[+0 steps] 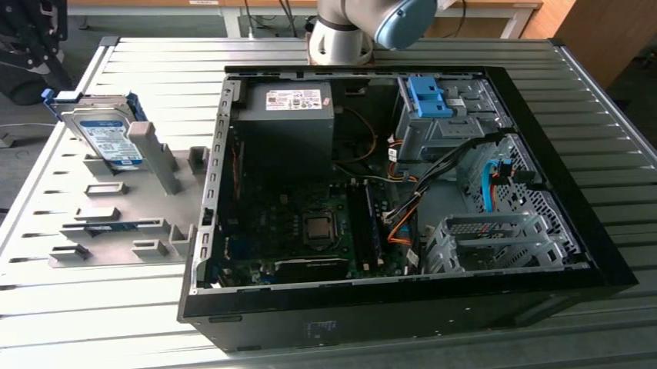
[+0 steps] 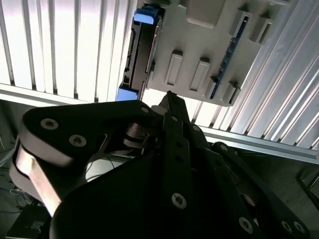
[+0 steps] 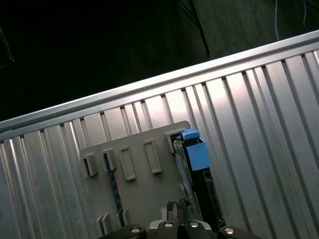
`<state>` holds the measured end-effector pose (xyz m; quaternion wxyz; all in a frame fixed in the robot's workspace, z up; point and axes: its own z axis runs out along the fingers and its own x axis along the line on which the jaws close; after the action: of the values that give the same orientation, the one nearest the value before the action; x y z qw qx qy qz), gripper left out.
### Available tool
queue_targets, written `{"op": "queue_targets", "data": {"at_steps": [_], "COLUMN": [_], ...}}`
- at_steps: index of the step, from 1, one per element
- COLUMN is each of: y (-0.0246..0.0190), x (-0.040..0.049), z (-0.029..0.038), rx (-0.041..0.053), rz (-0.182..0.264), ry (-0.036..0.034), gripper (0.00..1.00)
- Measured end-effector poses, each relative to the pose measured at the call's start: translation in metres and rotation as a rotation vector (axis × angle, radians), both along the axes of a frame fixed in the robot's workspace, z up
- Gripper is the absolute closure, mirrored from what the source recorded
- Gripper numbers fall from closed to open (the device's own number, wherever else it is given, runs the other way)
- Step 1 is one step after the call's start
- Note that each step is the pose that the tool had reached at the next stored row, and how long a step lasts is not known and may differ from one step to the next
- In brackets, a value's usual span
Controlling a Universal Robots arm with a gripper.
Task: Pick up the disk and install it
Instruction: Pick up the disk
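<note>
Silver disk point(image 1: 109, 143) partly behind grey holder point(image 1: 146, 147)

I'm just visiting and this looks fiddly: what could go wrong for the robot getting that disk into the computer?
The disk stands on edge in the grey holder, close beside an upright post; a skewed grasp might bump the post or tip the disk.
Loose orange and blue cables run past the metal cages inside the open computer; the disk could snag on them going in.
</note>
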<state>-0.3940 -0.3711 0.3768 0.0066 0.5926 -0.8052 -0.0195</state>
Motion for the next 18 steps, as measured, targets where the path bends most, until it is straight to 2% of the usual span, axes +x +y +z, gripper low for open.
{"op": "queue_targets", "data": {"at_steps": [3, 8, 11, 12, 13, 15, 17, 18], "y": [0.0035, 0.0044, 0.014, 0.016, 0.0165, 0.0166, 0.0166, 0.0166], "x": [-0.0076, -0.0076, -0.0086, -0.0099, -0.0117, -0.0133, -0.0135, -0.0138], "z": [-0.0031, -0.0059, -0.0071, -0.0077, -0.0084, -0.0105, -0.0125, -0.0139], "rx": [0.0003, 0.0005, -0.0013, -0.0015, -0.0016, -0.0013, -0.0012, -0.0011], "rz": [0.003, 0.079, 0.08, 0.08, 0.081, 0.089, 0.109, 0.116], "ry": [-0.0029, -0.0033, -0.0154, -0.0192, -0.0227, -0.0241, -0.0241, -0.0244], "gripper": [0.89, 0.89, 0.89, 0.89, 0.89, 0.89, 0.77, 0.77]}}
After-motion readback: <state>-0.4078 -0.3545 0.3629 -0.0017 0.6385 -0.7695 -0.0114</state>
